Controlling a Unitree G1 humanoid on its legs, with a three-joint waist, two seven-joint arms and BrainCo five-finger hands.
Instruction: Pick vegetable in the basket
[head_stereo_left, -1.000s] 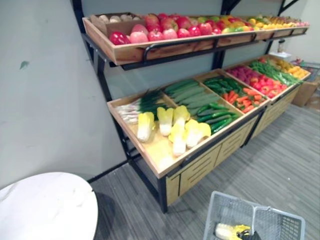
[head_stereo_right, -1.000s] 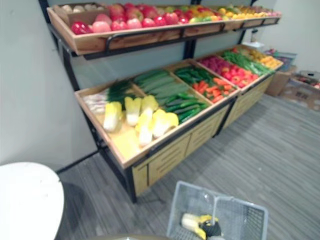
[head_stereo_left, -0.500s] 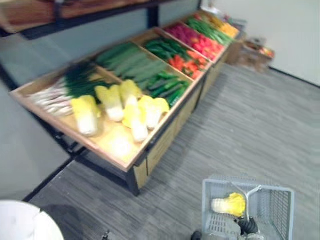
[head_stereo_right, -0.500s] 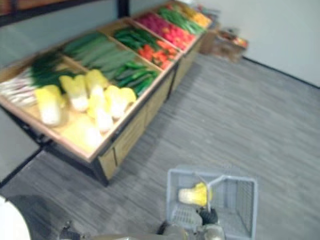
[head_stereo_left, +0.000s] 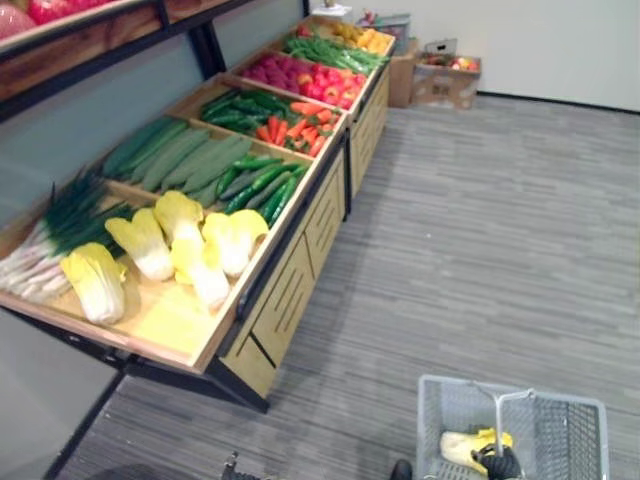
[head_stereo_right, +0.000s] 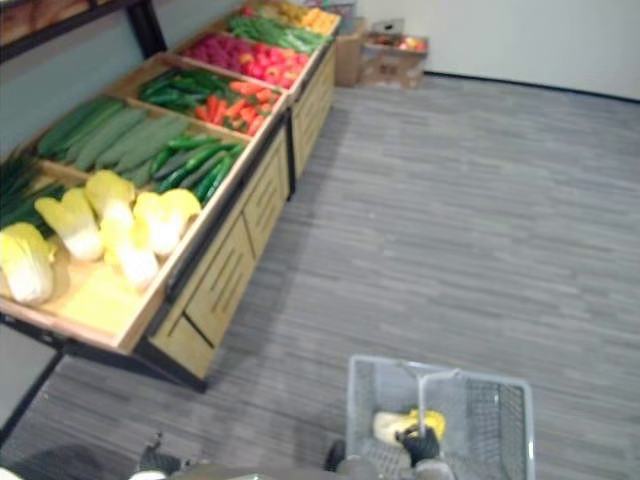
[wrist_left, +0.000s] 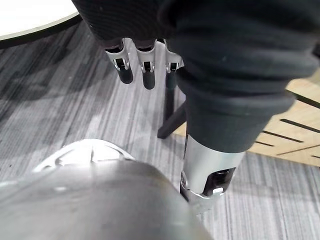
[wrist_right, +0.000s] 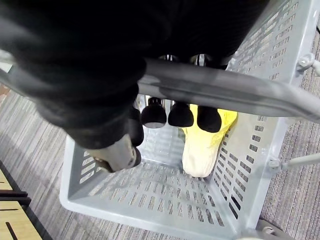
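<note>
A grey plastic basket (head_stereo_left: 440, 388) hangs low in front of me over the floor. My right hand (head_stereo_left: 497, 462) is shut on the basket's handle (wrist_right: 225, 92), fingers curled round it from above. Inside the basket lies one yellow-white napa cabbage (wrist_right: 202, 145), also seen as a pale shape (head_stereo_right: 392, 426) under the handle. More napa cabbages (head_stereo_left: 180, 245) lie in the nearest wooden bin of the vegetable stand, to my left. My left hand (wrist_left: 143, 60) hangs over the floor with straight fingers, holding nothing.
The stand's lower shelf (head_stereo_left: 290, 260) runs away from me with green onions (head_stereo_left: 50, 225), cucumbers (head_stereo_left: 180, 155), carrots (head_stereo_left: 300, 120) and red vegetables (head_stereo_left: 290, 75). Cardboard boxes (head_stereo_left: 445, 80) sit by the far wall. A white round table (wrist_left: 35, 15) is near my left hand.
The camera has swung right along the stand, so the upper fruit shelf and white table have mostly left the eye views. The basket stays in my right hand with the cabbage inside.
</note>
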